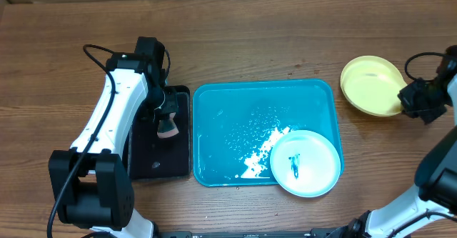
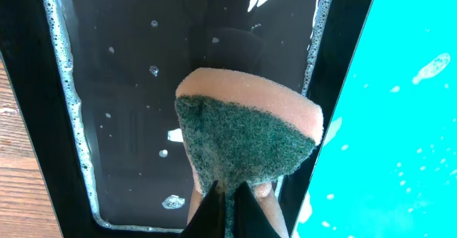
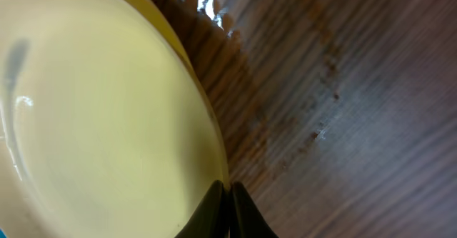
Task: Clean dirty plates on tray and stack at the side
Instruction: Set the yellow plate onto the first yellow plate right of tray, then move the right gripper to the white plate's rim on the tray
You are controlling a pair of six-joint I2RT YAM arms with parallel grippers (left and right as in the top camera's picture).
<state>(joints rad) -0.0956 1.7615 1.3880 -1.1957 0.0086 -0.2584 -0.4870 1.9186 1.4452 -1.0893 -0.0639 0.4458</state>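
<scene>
The teal tray [image 1: 221,124] lies mid-table, wet with white foam. A light blue plate [image 1: 305,163] with a dark smear at its centre sits in the tray's near right corner. A pale yellow plate [image 1: 370,84] rests on the table to the right, seemingly on a second yellow one. My right gripper [image 1: 410,98] is shut on its right rim; in the right wrist view the fingers [image 3: 228,191] pinch the edge of the plate [image 3: 100,124]. My left gripper [image 2: 227,195] is shut on a pink-and-green sponge [image 2: 246,134] over the black tray [image 2: 121,88].
The black tray [image 1: 153,159] lies against the teal tray's left side and holds soapy water. The teal tray's edge also shows in the left wrist view [image 2: 400,124]. Wet patches mark the wooden table [image 3: 343,88] next to the yellow plate.
</scene>
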